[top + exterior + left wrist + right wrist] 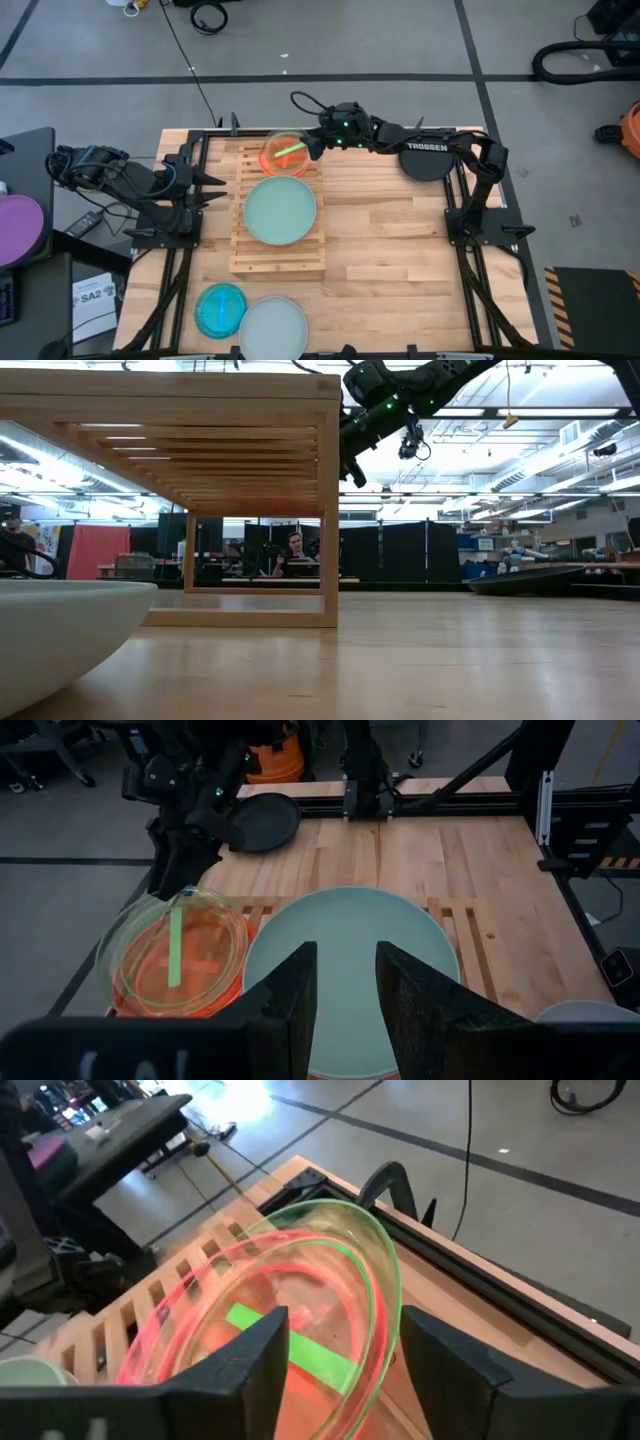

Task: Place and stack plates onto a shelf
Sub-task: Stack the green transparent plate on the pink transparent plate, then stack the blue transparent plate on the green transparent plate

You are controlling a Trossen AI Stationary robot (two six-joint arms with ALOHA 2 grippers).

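Note:
The light-wood shelf (278, 250) stands left of the table's middle. A mint-green plate (280, 210) lies flat on its slats. A translucent red/orange plate (286, 153) lies on the shelf's far end, and over it a clear, green-rimmed plate with a green strip, seemingly tilted. My right gripper (316, 143) is open at the clear plate's far-right rim, and the right wrist view shows the rim (375, 1280) between its fingers. A blue plate (220, 308) and a whitish plate (272, 328) lie on the table's near edge. My left gripper (346, 970) is open and waits at the table's left side, facing the shelf. My right gripper has its open fingers (250, 1355) on either side of the clear plate's right rim (375, 1280), coming slanting down from the far right. I cannot tell whether they touch the plate.
A black disc (430, 160) lies under the right arm at the far right. A purple disc (20, 225) sits on a side surface off the table's left. Bare planks (390, 260) stretch right of the shelf. In the low view a person (295, 550) sits in the room behind.

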